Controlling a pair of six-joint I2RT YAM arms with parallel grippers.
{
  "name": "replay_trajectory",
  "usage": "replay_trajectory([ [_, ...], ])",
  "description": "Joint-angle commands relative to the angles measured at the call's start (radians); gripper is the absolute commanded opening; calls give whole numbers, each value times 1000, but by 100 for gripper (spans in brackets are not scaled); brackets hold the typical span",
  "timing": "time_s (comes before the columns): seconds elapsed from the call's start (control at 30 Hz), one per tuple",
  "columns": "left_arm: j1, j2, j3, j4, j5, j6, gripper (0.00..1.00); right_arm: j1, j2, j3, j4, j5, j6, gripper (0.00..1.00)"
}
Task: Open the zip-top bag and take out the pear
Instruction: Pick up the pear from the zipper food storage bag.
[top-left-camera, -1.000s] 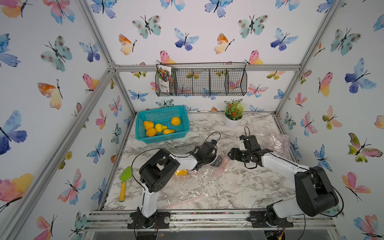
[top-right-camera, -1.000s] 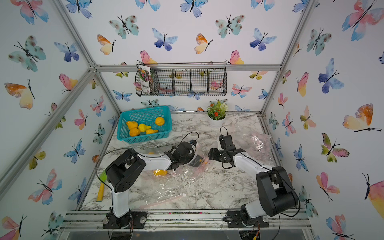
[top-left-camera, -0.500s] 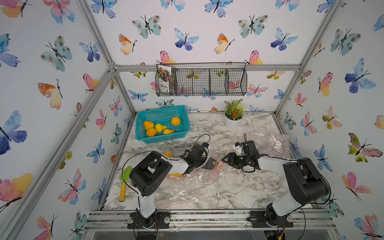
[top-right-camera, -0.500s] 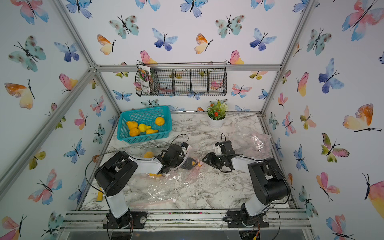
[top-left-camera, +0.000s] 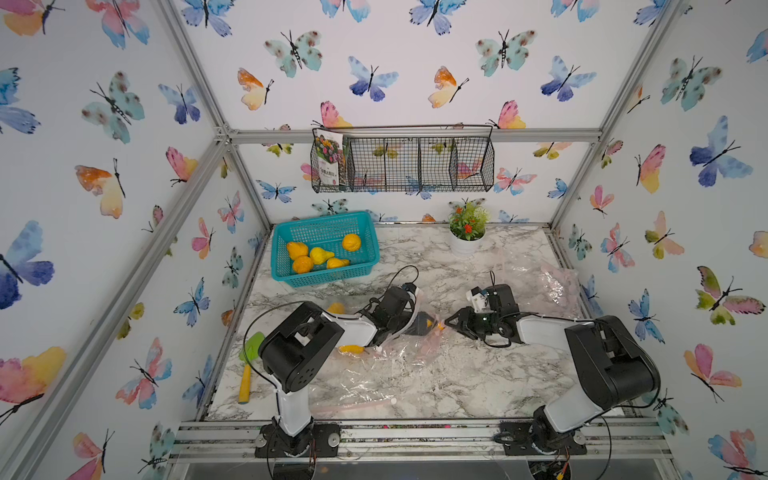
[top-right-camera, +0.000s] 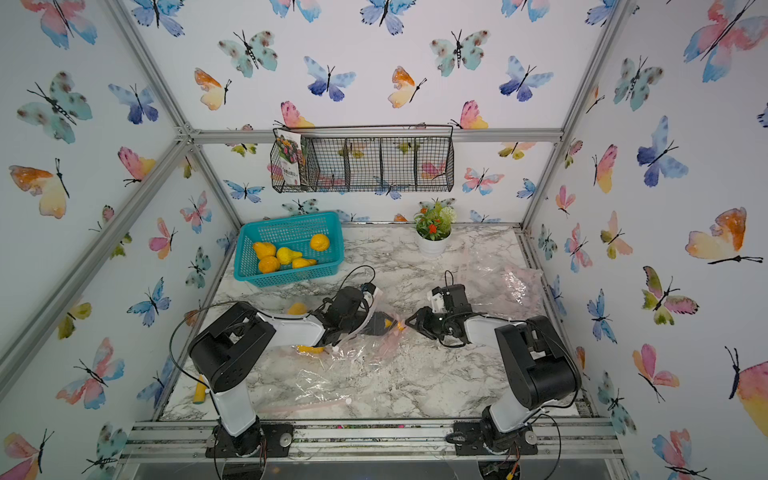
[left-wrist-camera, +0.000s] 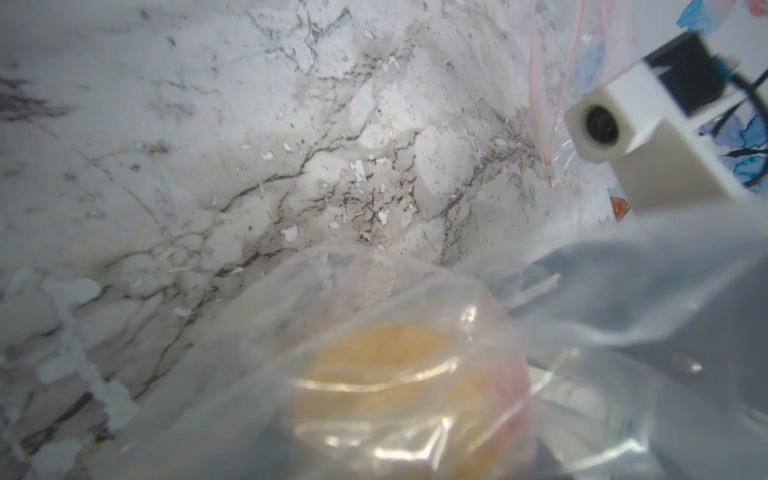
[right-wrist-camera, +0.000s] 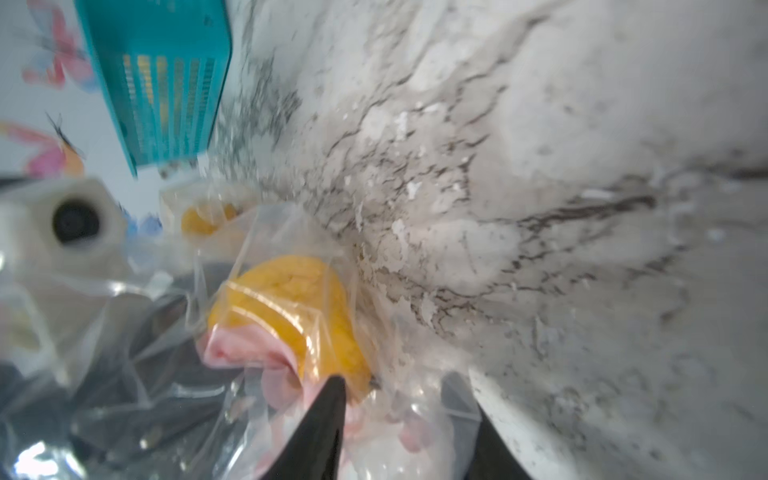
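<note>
Right wrist view: the pear (right-wrist-camera: 286, 303) was seen inside the zip-top bag (right-wrist-camera: 166, 395), close to its pink zip edge, above the marble counter (right-wrist-camera: 540, 166). The right gripper (right-wrist-camera: 395, 382) was held with jaws apart, bag film between them, just beside the pear. In a top view the left gripper (top-left-camera: 420, 323) was shrouded by the bag; its jaws could not be told.

Robot test cell, aluminium frame (top-left-camera: 415, 135), butterfly-papered walls (top-left-camera: 415, 62)
</note>
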Motion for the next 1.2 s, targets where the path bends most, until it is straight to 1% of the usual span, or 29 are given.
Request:
replay_trajectory([
  [0.0,13,-40,-13,22,14,-12,21,-1,-6,29,-30,51,-41,7],
  [0.03,18,-44,-17,15,7,-10,22,-3,-21,36,-59,78,-55,3],
  [0.2,43,-68,-22,-52,-42,13,29,-48,-112,58,-195,197,-139,3],
  [0.37,52,-95,-25,-111,-84,43,40,-140,-185,57,-272,249,-199,3],
  [0.47,55,-106,-28,-132,-98,51,43,-177,-204,67,-307,284,-227,3],
  [0.63,60,-108,-30,-174,-130,63,46,-225,-227,74,-330,311,-246,3],
  [0.77,67,-109,-38,-197,-150,65,51,-251,-227,85,-356,316,-266,3],
  [1.1,78,-135,-51,-211,-160,71,60,-267,-230,87,-367,330,-280,3],
  [1.17,80,-135,-51,-219,-165,76,61,-270,-227,88,-366,331,-282,3],
])
